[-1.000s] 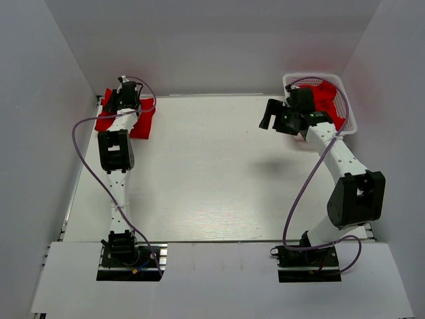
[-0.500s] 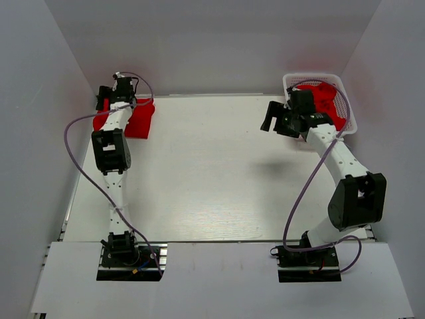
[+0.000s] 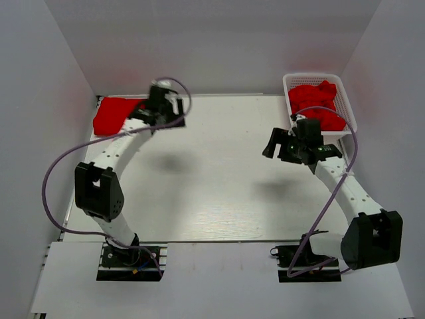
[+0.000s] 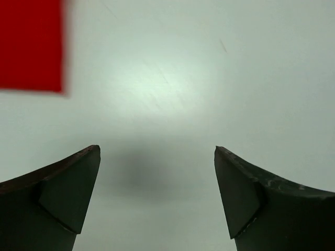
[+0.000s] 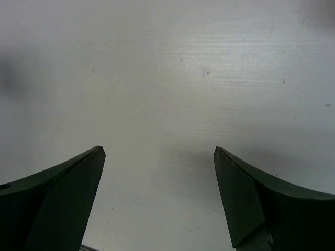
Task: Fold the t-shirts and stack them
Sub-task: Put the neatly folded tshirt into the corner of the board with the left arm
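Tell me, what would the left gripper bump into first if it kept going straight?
Probably the bare white table. The left gripper points down at it, and only its surface shows between the open fingers. The red t-shirt lies off to one side, out of that line.

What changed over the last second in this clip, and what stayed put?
The left claw swung right, off the folded red cloth t-shirt in the far-left corner, open over bare table. The right claw, also open, drew back from the white plastic mesh basket toward the near side. That t-shirt and the crumpled red t-shirts in the basket stayed.
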{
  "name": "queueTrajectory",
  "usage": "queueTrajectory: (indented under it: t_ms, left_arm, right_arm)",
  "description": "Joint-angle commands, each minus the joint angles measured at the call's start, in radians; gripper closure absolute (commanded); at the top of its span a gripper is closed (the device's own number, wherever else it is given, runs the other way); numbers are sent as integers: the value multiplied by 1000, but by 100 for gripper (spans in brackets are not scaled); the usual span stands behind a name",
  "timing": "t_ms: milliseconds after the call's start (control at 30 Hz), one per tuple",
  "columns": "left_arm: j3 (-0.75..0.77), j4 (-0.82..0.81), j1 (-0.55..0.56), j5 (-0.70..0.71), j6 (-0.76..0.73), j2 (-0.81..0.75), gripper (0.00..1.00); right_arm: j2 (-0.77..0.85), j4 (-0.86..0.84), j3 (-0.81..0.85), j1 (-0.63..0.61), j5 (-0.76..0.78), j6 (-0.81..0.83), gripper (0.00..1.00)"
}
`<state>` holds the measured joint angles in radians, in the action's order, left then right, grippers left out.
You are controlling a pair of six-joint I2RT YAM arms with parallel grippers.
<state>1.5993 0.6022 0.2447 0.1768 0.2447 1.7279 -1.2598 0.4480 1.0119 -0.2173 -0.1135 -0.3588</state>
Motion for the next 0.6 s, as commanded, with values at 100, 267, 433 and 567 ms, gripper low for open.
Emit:
queueTrajectory:
  t_ms: [100,267,433,567]
  left_arm:
    - [-408,54,327,-49,241,-221,0]
    - [-697,15,442,4,350,-554,0]
    - [-733,73,488,120,418,-652,0]
    - [-699,94,498,171,407,-653,0]
  right_arm:
    - [147,-29,-162,1,-75,8,10]
    - [250,-83,-295,1,-121,11,10]
    - [273,-123,-355,-1,-150,-2,10]
    - [300,-179,-397,1,-147,-9,10]
